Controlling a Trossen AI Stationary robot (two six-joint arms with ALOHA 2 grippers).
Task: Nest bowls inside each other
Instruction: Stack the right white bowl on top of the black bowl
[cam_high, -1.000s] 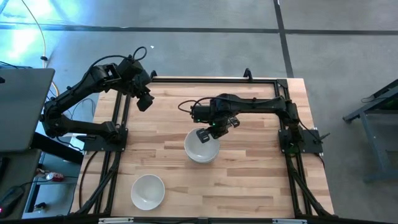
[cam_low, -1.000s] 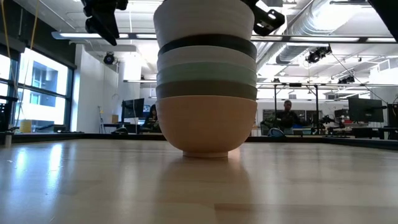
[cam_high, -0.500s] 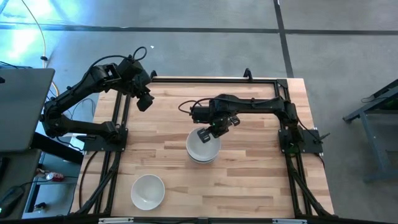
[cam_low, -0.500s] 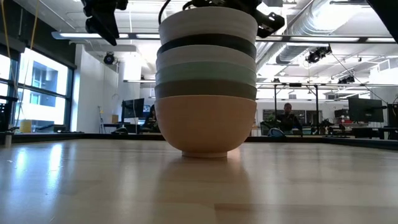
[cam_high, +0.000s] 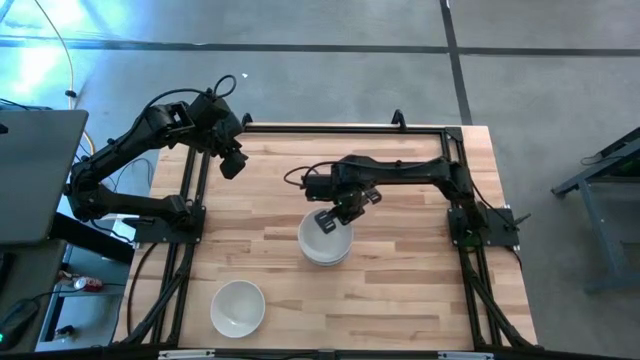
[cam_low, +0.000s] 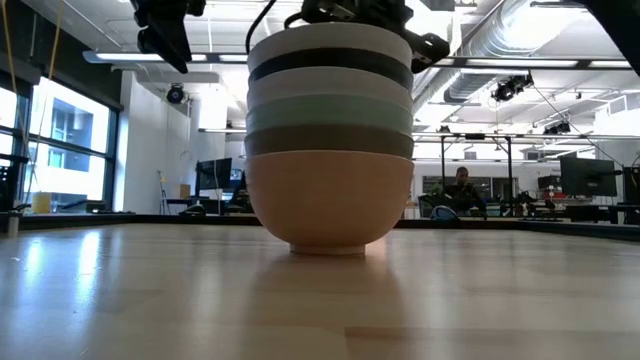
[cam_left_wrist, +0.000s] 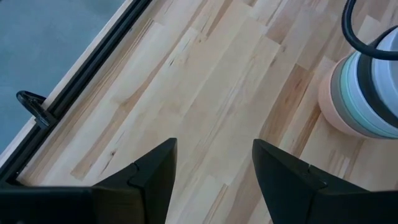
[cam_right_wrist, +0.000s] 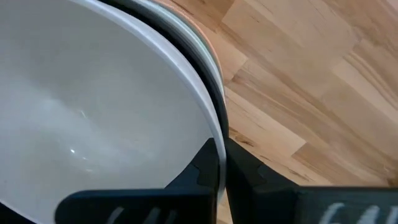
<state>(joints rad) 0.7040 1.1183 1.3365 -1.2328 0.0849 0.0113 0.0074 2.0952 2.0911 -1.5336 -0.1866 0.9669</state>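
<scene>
High view: my right gripper (cam_high: 332, 218) pinches the top white bowl's (cam_high: 322, 236) back-right rim; my left gripper (cam_high: 231, 166) waits, fingers apart.

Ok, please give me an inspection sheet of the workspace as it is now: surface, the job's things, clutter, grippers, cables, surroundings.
Surface: wooden table, pale planks, black frame around it.
Job's things: stack of nested bowls mid-table, peach bowl lowest, top white bowl uppermost; lone white bowl apart, near the front left.
Clutter: nothing seen on the table.
Grippers: right gripper shut on the top white bowl's rim; left gripper open, raised over the table's back left, holding nothing.
Cables: black cable loops along the right arm.
Surroundings: grey floor; a person sits far behind, among desks and monitors.
</scene>
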